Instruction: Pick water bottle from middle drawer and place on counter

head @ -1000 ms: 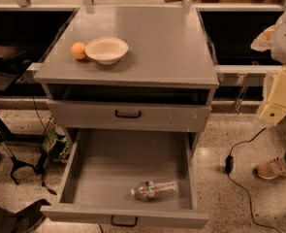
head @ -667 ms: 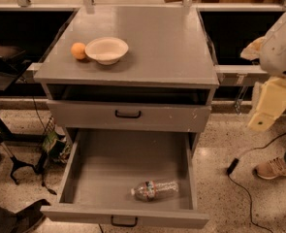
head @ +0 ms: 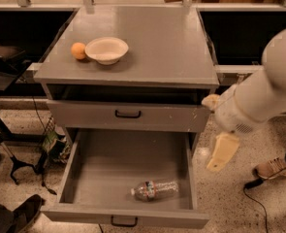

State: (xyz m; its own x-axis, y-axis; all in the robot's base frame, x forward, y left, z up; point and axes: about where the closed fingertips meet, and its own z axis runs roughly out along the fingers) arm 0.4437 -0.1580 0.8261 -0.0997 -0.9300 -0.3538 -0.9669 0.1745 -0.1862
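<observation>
Water bottle (head: 154,190) lies on its side, near right in the open middle drawer (head: 114,165). It is likely light, crinkly and crushable, best taken gently across its labelled middle. The gripper (head: 220,154) hangs right of the drawer, not holding the bottle; it is fully open.
</observation>
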